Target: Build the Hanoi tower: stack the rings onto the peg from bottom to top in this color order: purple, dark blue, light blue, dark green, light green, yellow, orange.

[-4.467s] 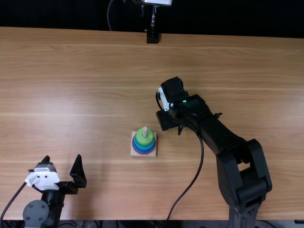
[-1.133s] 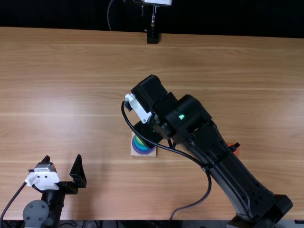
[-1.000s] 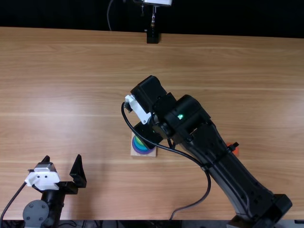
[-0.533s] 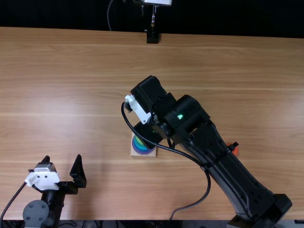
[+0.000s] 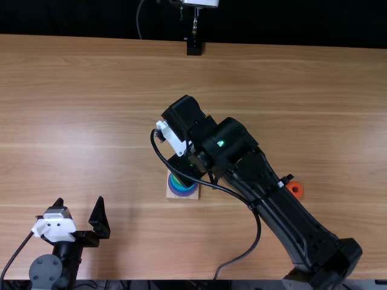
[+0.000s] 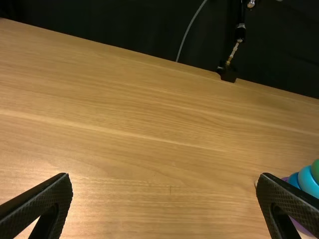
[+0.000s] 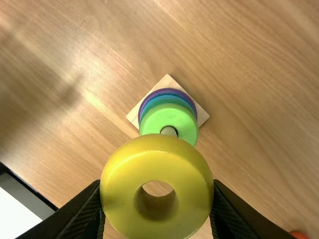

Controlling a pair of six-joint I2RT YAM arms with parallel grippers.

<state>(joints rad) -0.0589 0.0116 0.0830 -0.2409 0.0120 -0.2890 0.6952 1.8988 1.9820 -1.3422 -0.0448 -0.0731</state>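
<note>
The right arm (image 5: 284,205) is built of blocky black segments, with a small green light (image 5: 221,143), a white bracket (image 5: 172,139) and a looping black cable (image 5: 257,232). The left arm (image 5: 68,260) has a round grey cap (image 5: 46,270); the left tool (image 5: 79,208) has wedge-shaped black fingers (image 6: 40,201), finely cross-hatched.

Ring stack (image 5: 180,186): partly hidden by right arm (image 5: 266,175), top view; cut off by edge, left wrist view.
Peg (image 7: 169,131): partly hidden by yellow ring (image 7: 119,189), right wrist view.
Orange ring (image 7: 299,234): cut off, right wrist view.
</note>
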